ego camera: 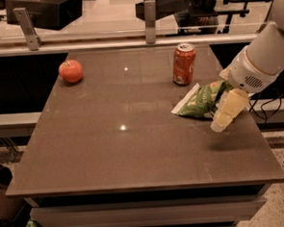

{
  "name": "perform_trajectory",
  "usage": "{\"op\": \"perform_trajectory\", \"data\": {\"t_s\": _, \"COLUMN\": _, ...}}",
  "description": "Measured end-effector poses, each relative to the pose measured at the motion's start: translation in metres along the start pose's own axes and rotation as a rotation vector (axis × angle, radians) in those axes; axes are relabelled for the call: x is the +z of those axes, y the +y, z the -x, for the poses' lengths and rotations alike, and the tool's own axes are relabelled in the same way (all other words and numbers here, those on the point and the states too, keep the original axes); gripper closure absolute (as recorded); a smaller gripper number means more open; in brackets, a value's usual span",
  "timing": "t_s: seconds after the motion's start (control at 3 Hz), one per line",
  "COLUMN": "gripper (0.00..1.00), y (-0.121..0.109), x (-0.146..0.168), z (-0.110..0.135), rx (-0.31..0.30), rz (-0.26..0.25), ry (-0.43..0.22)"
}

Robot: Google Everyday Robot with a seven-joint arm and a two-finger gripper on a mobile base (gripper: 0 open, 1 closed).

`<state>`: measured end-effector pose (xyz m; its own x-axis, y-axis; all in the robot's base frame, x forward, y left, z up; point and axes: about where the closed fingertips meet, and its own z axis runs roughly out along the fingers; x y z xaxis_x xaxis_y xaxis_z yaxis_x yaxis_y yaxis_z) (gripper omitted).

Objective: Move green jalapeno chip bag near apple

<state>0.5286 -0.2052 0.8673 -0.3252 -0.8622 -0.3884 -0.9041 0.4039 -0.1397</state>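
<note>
Green bag (200,102) beside gripper (220,123), apple (71,71) apart

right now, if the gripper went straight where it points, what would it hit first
Likely the green jalapeno chip bag; the gripper points down-left toward it, though depth is unclear.
</note>
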Motion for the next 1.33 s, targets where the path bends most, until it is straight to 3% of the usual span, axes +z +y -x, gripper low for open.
{"op": "perform_trajectory", "data": {"t_s": 0.33, "gripper": 0.19, "y": -0.0063, "x": 0.0136, "z": 0.0025, "rx": -0.011, "rz": -0.047, "ry": 0.000}}
{"op": "perform_trajectory", "data": {"t_s": 1.33, "gripper": 0.89, "y": -0.0052, "x": 0.0137, "z": 0.0050, "rx": -0.016, "rz": -0.051, "ry": -0.001}}
